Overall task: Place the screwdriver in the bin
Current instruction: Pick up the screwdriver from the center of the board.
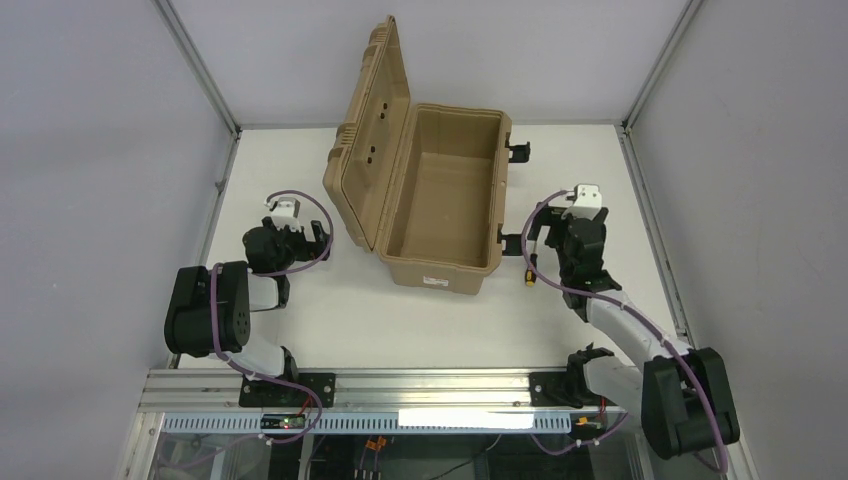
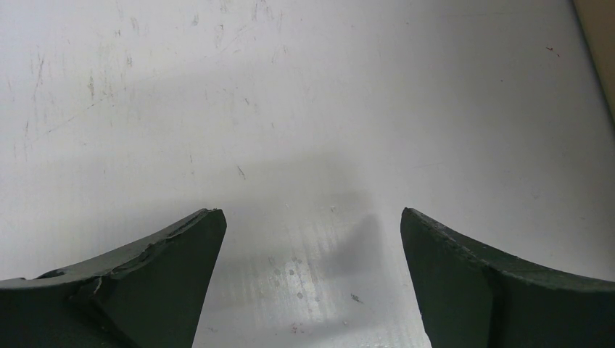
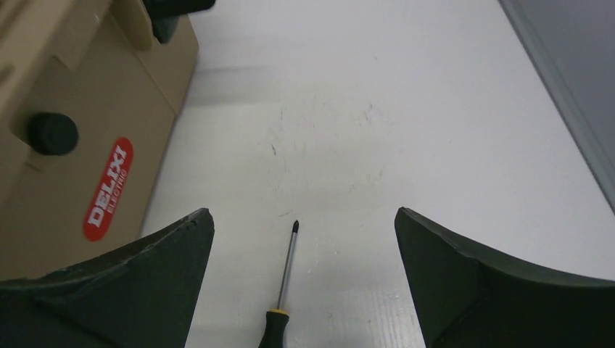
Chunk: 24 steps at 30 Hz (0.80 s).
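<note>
A scuffed white table (image 1: 400,320) meets a metal rail (image 1: 450,385) at its near edge.

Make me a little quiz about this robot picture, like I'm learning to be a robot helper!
1. True or false: the bin has its lid shut.
2. Where is the screwdriver? A: inside the bin. B: lying on the table beside the bin. C: on top of the lid.
3. Fill in the word: the right pincer above the screwdriver is ____ (open or shut).

Key: 1 false, the lid stands open. 2 B. 3 open.
</note>
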Available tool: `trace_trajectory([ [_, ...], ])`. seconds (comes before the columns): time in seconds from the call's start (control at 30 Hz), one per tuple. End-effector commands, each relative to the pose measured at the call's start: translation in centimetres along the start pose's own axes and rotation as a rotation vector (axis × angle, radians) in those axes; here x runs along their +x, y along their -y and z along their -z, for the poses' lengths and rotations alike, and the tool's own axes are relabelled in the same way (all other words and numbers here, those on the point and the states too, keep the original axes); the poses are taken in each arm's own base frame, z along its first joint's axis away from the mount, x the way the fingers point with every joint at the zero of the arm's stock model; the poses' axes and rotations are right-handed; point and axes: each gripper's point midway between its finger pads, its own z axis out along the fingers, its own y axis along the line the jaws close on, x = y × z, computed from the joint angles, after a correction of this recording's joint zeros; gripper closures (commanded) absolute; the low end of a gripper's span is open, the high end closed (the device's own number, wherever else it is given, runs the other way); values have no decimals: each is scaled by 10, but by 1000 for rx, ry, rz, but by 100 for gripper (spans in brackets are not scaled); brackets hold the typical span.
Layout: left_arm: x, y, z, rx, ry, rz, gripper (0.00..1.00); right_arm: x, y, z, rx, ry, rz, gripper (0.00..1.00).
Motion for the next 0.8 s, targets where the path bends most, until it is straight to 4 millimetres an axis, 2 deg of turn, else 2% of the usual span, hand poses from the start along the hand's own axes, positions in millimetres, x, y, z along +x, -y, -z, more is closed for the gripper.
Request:
trace_trajectory([
  [0.0,-16,3,-3,14,47,-41,1,-51,0,13,5,60,-2,1],
  [0.13,-16,4,-3,15,47,-41,1,-82,2,26,11,52,6,1],
  [0.17,-16,4,-3,15,47,-41,1,-96,1,30,5,62,4,1],
  [0.27,-16,3,-3,14,48,-41,1,-114,0,41,-11,55,8,1],
  [0.37,-16,4,-3,15,47,-41,1,-146,-3,55,-33,86,0,1],
  [0.77,-16,3,-3,14,46,-40,1,-235,-3,107,-70,110,9,1],
])
